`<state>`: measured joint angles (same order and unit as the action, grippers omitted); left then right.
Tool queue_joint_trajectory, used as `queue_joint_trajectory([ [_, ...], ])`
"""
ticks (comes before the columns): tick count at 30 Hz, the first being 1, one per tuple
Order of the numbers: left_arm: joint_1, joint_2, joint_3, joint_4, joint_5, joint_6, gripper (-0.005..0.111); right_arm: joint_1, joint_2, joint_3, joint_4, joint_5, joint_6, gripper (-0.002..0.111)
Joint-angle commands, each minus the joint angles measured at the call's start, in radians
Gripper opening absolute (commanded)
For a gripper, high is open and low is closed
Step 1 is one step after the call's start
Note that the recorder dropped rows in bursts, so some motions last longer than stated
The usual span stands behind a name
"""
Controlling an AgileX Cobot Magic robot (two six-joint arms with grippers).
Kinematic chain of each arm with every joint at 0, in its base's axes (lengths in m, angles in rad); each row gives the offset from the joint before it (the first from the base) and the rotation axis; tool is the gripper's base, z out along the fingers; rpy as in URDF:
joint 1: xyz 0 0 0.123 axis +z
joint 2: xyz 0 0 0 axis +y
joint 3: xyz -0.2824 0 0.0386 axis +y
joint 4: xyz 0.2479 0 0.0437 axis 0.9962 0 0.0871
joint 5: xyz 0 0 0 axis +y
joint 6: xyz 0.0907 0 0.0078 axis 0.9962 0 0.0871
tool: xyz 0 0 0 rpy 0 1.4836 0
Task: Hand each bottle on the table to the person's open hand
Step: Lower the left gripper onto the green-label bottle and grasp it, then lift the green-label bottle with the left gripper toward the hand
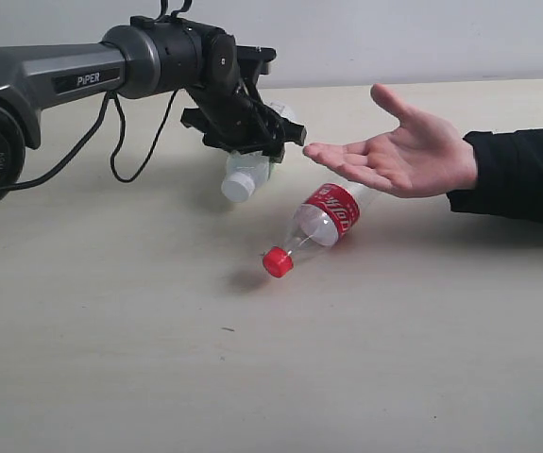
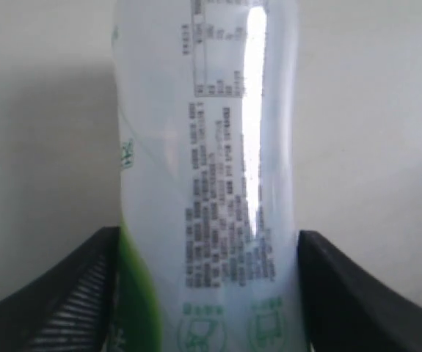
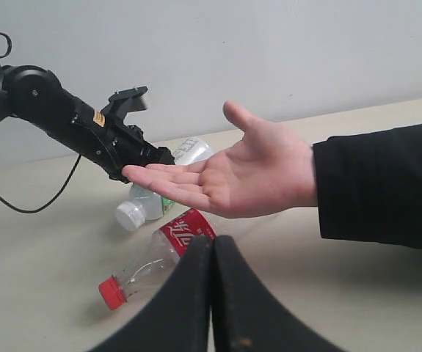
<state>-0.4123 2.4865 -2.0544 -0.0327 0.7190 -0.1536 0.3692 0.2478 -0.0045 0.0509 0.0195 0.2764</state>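
The left jaws are clamped on a white-capped bottle (image 1: 248,176), still lying on the table just beyond the fingertips of the person's open hand (image 1: 413,156), not yet lifted. A red-labelled bottle (image 1: 332,212) lies on the table (image 1: 110,359) under that hand. The right jaws are pressed together, empty, short of the hand.

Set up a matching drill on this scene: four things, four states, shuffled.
1. white-capped bottle
2. red-capped bottle
3. person's open hand
4. right gripper

A. lying on the table, not gripped
B. shut, holding nothing
C. held in the left gripper
D. palm up, nothing on it

Pairs: 1-C, 2-A, 3-D, 4-B
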Motion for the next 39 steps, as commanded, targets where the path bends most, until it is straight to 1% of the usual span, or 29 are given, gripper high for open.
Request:
queue_joint_trajectory([
  [1, -0.006, 0.001, -0.007, 0.004, 0.005, -0.003, 0.036, -0.003, -0.003, 0.004, 0.000, -0.002, -0.001, 0.000],
  [5, -0.006, -0.001, -0.007, 0.004, 0.003, -0.003, 0.006, -0.003, -0.003, 0.004, 0.000, -0.002, -0.001, 0.000],
  [6, -0.003, -0.003, -0.007, 0.004, 0.003, -0.003, 0.000, -0.003, -0.003, 0.004, 0.000, -0.002, -0.001, 0.000],
  [12, 0.012, -0.048, -0.007, 0.004, 0.007, -0.010, 0.000, -0.003, -0.003, 0.004, 0.000, -0.002, -0.001, 0.000],
  [16, 0.021, -0.107, -0.007, 0.004, 0.078, -0.010, 0.000, -0.003, -0.003, 0.004, 0.000, -0.002, -0.001, 0.000],
  [24, 0.027, -0.299, -0.007, 0.055, 0.327, -0.015, 0.000, -0.003, -0.003, 0.004, 0.000, -0.002, -0.001, 0.000],
  [27, 0.027, -0.369, 0.016, 0.072, 0.429, -0.019, 0.000, -0.003, -0.003, 0.004, 0.000, -0.002, -0.001, 0.000],
  [30, 0.024, -0.461, 0.092, 0.103, 0.467, -0.040, 0.000, -0.003, -0.003, 0.004, 0.000, -0.002, -0.001, 0.000],
  [33, 0.024, -0.568, 0.208, 0.105, 0.444, -0.060, 0.000, -0.003, -0.003, 0.004, 0.000, -0.002, -0.001, 0.000],
  [36, 0.017, -0.693, 0.368, 0.105, 0.371, -0.090, 0.000, -0.003, -0.003, 0.004, 0.000, -0.002, -0.001, 0.000],
  [39, -0.008, -0.828, 0.569, 0.105, 0.215, -0.142, 0.000, -0.003, -0.003, 0.004, 0.000, -0.002, -0.001, 0.000],
])
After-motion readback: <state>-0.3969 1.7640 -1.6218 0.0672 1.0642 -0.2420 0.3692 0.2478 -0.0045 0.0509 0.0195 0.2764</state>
